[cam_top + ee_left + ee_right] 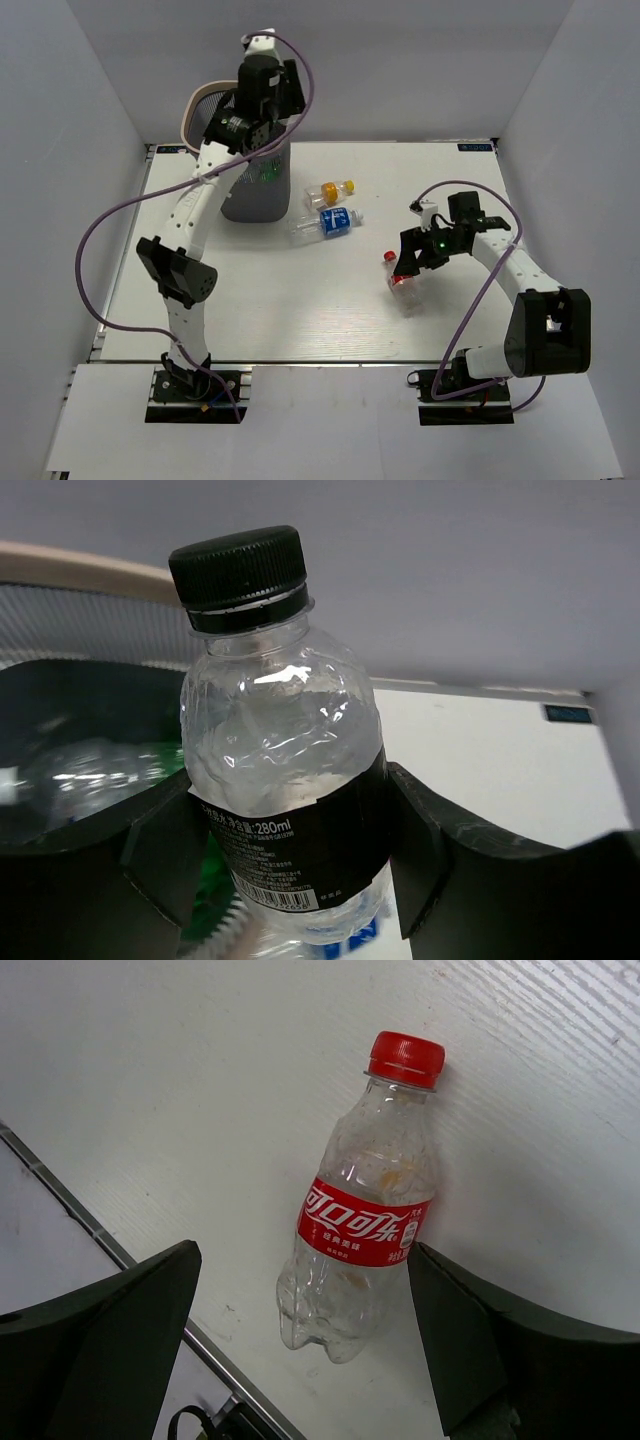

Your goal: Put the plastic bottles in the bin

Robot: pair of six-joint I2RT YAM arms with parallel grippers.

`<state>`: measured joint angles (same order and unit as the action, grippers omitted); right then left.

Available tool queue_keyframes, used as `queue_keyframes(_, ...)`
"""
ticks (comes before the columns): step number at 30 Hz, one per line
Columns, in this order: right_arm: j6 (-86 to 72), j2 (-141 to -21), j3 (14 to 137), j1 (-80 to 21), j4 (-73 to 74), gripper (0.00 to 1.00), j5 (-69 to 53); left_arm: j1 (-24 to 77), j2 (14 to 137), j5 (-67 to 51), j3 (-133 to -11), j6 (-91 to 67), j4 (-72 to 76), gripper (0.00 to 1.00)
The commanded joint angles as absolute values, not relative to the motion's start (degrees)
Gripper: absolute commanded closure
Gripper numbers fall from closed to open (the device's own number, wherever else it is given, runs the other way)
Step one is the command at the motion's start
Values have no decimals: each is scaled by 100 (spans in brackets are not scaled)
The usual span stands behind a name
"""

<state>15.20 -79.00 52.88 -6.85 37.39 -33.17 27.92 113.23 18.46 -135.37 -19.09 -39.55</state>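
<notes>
Bottle clamped in left gripper, we centre it over the bin at eleven o'clock before releasing; right gripper gapes.

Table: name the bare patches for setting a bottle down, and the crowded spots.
Bare: the table strip between the arm bases, and its far right corner. Crowded: right of the bin, where the orange-capped bottle and blue-label bottle lie; also the red-capped bottle by the right arm.

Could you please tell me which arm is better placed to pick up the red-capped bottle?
Right. The right gripper sits over the red-capped bottle, jaws open either side of it; the left gripper is at the bin, shut on a black-capped bottle.
</notes>
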Motion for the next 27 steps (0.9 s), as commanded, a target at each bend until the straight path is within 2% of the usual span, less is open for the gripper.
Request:
queue_keyframes(1,1494,-7743,5247,-782,3647,10,-3261,2348,10934,2081,-13071,-2118,-3832,70)
queue_keyframes(2,1494,-7752,5264,-800,3647,10,-3252,2268,10934,2135,-12861,-2196,-3832,67)
queue_keyframes(5,1485,-7831,5309,-905,3630,10,-3147,2031,10854,2215,-12806,-2197,-3902,36)
queue_keyframes(6,1468,-7866,5300,-949,3621,10,-3120,1978,10854,2215,-12806,-2197,-3972,17)
queue_keyframes(7,1459,-7927,5326,-1010,3621,10,-2972,1917,10907,2215,-12875,-2197,-3973,6)
queue_keyframes(8,1433,-8023,5344,-1054,3621,10,-2927,1916,10907,2215,-12946,-2197,-4042,0)
queue_keyframes(14,1266,-8472,5405,-1432,3454,10,-2340,2020,10582,1495,-12894,-1777,-3859,0)
queue_keyframes(15,1187,-8586,5423,-1485,3437,10,-2233,2021,10382,1042,-12815,-1506,-3702,0)
queue_keyframes(18,1169,-8771,5440,-1661,3410,10,-1706,2083,9707,-450,-11965,-1311,-3132,0)
queue_keyframes(20,1204,-8842,5397,-1775,3366,12,-1390,2145,9327,-1026,-11025,-1099,-2884,0)
queue_keyframes(23,1248,-8974,5396,-1889,3401,28,-1187,2276,8589,-1984,-9645,-906,-2418,0)
queue_keyframes(24,1248,-8991,5440,-1890,3419,37,-1282,2337,8439,-2465,-9285,-905,-2295,0)
queue_keyframes(25,1300,-8956,5527,-1890,3462,60,-1353,2338,8298,-2626,-8724,-905,-2242,0)
queue_keyframes(27,1388,-8834,5712,-1854,3542,76,-1755,2539,7982,-3031,-8229,-748,-2241,0)
